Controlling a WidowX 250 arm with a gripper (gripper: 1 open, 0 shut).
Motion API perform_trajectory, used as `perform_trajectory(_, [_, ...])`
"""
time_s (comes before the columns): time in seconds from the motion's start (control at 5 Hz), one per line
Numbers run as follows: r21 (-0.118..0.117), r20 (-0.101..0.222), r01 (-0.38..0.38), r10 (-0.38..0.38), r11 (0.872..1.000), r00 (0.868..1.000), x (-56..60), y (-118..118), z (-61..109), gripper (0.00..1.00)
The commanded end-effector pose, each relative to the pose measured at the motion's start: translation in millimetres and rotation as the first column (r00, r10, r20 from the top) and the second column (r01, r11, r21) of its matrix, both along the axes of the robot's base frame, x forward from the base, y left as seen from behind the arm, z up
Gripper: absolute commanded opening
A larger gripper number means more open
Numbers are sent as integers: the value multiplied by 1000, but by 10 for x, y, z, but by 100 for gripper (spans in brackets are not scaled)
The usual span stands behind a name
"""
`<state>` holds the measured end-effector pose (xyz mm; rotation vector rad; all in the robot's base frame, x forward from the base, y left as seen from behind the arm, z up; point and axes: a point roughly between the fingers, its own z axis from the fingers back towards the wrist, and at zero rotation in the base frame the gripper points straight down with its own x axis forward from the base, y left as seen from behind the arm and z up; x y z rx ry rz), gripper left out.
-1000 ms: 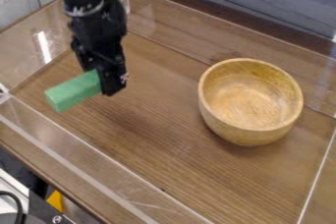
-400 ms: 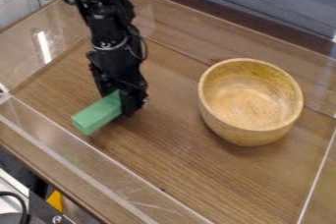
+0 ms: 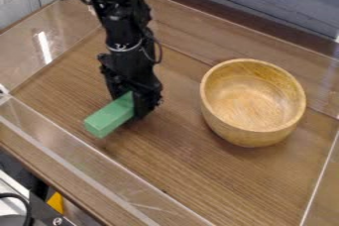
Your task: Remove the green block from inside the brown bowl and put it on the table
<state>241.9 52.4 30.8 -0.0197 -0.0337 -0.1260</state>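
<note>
The black end effector (image 3: pixel 137 105) points straight down and pinches the far-right end of the green block (image 3: pixel 111 117), which slants away to its lower left, low over the desk (image 3: pixel 172 161); contact with the wood cannot be told. The arm rises from it toward the upper left. The brown bowl (image 3: pixel 253 100) sits well apart to its right, empty. Clear acrylic walls (image 3: pixel 79 185) edge the desk

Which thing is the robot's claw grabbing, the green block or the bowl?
The green block. The gripper pinches one end; the empty brown bowl sits apart.
</note>
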Motion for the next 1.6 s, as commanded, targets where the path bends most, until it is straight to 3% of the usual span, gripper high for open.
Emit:
perform_trajectory(0.0, [16,44,-22,21,1000,999,54,-99,80,0])
perform_trajectory(0.2, [22,50,-44,43,999,998,2,-158,56,0])
perform_trajectory(0.6, [25,57,-74,72,997,996,-114,254,36,0])
perform_trajectory(1.0, [19,54,-42,41,999,998,-134,206,151,0])
perform_trajectory(1.2, [16,51,-106,105,994,993,-189,190,117,0])
perform_trajectory(1.4, [17,45,-130,129,991,991,-158,135,15,0])
